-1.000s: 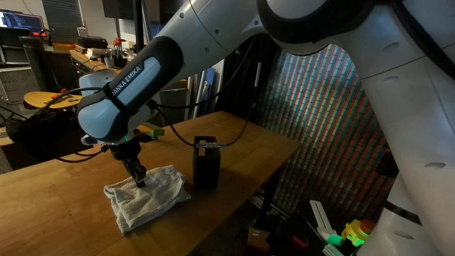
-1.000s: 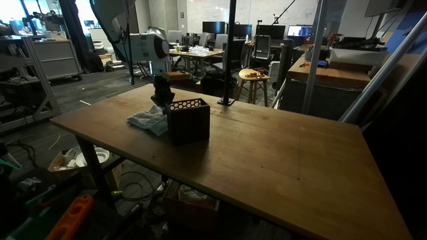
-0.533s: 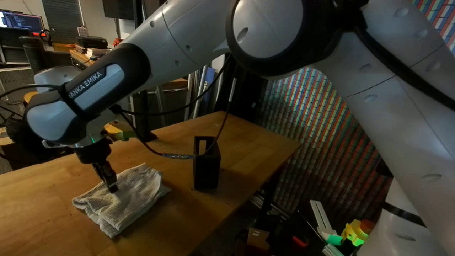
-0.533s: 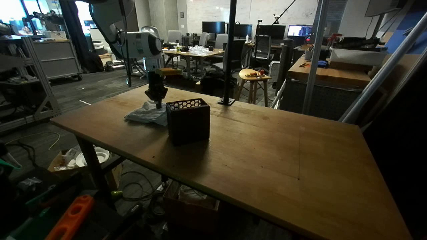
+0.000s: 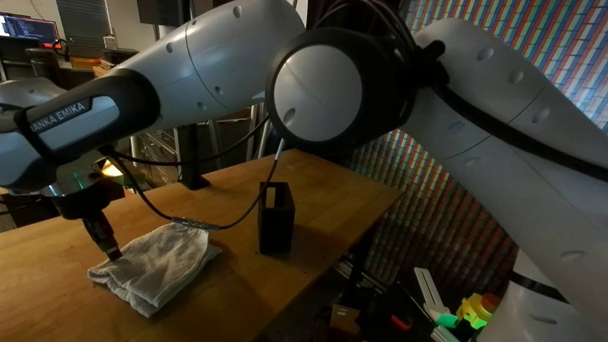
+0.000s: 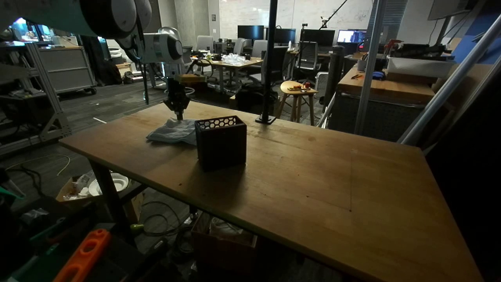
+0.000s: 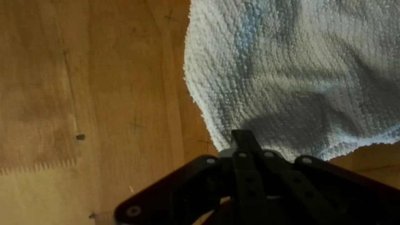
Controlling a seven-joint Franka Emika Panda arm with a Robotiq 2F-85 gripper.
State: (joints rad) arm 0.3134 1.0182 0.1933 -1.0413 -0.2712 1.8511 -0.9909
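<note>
The gripper (image 5: pixel 113 255), closed tight with nothing visibly pinched, stood at the edge of the folded towel (image 5: pixel 164 263) on the table (image 5: pixel 325 190), and the step seemed a nudge or smoothing whose next move called for light pressure

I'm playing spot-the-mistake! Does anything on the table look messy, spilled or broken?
A little: the pale cloth is wrinkled, and its folded layers don't line up on the side toward the black box, so it looks untidy. The black box stands upright. I see nothing spilled or broken.
</note>
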